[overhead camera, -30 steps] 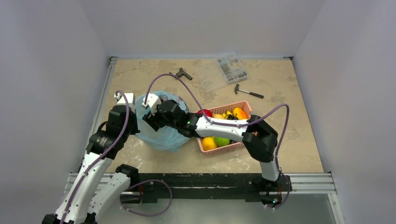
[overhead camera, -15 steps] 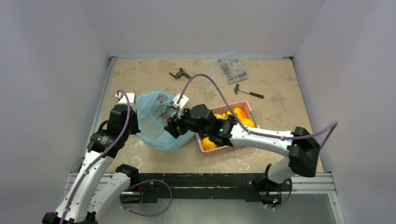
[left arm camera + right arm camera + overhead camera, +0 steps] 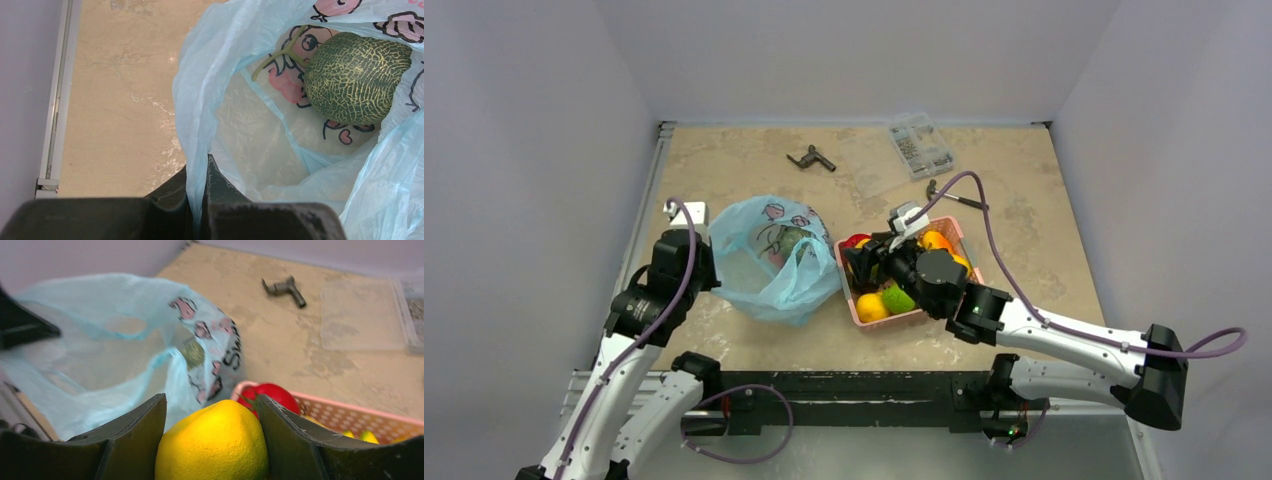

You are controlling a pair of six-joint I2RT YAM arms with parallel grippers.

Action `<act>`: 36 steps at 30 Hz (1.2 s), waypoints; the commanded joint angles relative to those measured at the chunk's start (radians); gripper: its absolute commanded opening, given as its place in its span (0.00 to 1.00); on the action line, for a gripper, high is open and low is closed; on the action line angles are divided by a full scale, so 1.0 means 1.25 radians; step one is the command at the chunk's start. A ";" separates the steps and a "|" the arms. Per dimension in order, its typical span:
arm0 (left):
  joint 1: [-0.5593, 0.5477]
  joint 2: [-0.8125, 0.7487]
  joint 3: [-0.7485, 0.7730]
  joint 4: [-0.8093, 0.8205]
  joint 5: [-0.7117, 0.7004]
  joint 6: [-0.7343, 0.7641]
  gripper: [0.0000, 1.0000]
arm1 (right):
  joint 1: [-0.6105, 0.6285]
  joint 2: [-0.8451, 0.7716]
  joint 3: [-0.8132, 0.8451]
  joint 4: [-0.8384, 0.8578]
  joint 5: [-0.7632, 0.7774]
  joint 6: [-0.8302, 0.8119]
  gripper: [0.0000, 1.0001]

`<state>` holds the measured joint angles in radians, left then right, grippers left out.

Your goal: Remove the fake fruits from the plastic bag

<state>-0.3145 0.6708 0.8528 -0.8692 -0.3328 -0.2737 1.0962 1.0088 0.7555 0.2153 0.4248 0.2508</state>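
Plastic bag (image 3: pixel 764 285) is lying at the counter's (image 3: pixel 1024 200) left, the left hand (image 3: pixel 200 175) clamping its rim and the netted melon (image 3: pixel 357 77) sitting inside. Rightward, the right hand (image 3: pixel 210 407) is clutching a yellow lemon (image 3: pixel 210 452) over the pink basket (image 3: pixel 350 412), where the red tomato (image 3: pixel 274 394) is lying.

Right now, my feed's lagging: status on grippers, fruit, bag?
Left gripper shut on plastic bag rim. Right gripper holds yellow fruit over basket. Melon inside, partly covered.

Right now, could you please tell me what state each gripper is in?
Left gripper: closed on the plastic bag rim.
Right gripper: closed on a yellow lemon.
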 commanded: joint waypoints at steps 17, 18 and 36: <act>-0.003 -0.005 0.012 -0.002 -0.023 -0.014 0.00 | -0.003 0.183 -0.042 -0.102 0.083 0.016 0.46; -0.004 -0.002 0.013 -0.002 -0.022 -0.013 0.00 | -0.004 0.192 -0.039 -0.095 0.083 0.008 0.48; -0.009 0.017 0.010 0.009 0.046 0.007 0.05 | 0.023 0.192 0.120 -0.246 0.158 -0.048 0.99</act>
<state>-0.3168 0.6739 0.8528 -0.8970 -0.3168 -0.2760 1.1000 1.3300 0.8139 -0.0608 0.5751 0.2241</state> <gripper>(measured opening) 0.089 0.984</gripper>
